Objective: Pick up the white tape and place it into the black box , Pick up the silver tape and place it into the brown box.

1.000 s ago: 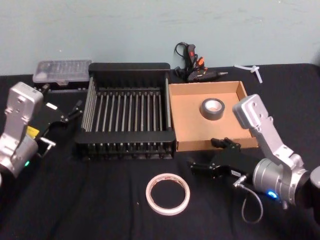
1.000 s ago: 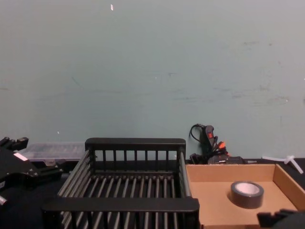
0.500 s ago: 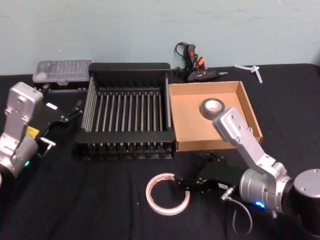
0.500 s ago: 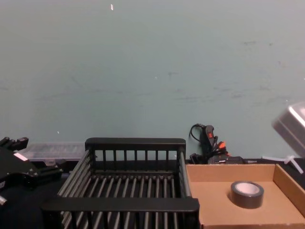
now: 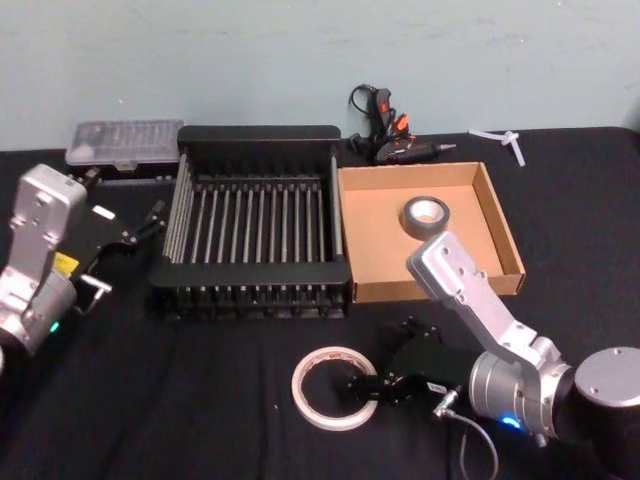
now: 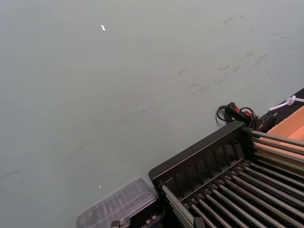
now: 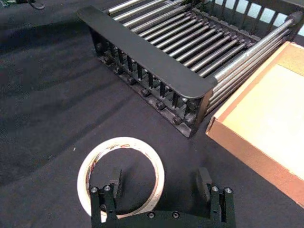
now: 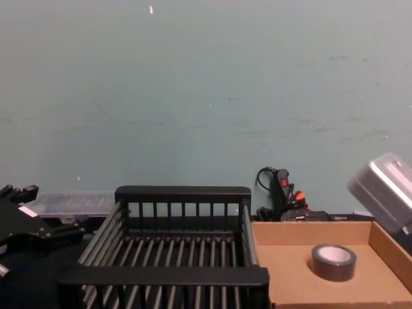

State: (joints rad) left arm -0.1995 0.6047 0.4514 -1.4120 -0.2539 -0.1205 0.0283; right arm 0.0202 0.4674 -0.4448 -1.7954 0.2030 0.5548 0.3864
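The white tape [image 5: 335, 388] lies flat on the black cloth in front of the black box [image 5: 255, 135]. My right gripper [image 5: 365, 386] is low over the tape's right side and open. In the right wrist view one finger [image 7: 115, 182] stands inside the white tape [image 7: 124, 142] and the other finger [image 7: 204, 182] outside it, with the right gripper [image 7: 160, 183] astride the ring's wall. The silver tape [image 5: 426, 216] rests on the floor of the brown box [image 5: 370, 240]. My left gripper [image 5: 126, 195] is parked, open and holding nothing, left of the black box.
A glue gun [image 5: 390, 135] with its cable lies behind the brown box. A clear plastic case [image 5: 125, 140] sits behind the black box's left corner, and a small white part [image 5: 500, 138] lies at the back right. The wall stands close behind the table.
My right gripper has travelled left from in front of the brown box and come down over the white tape's right side. The left arm and both tapes have not moved.
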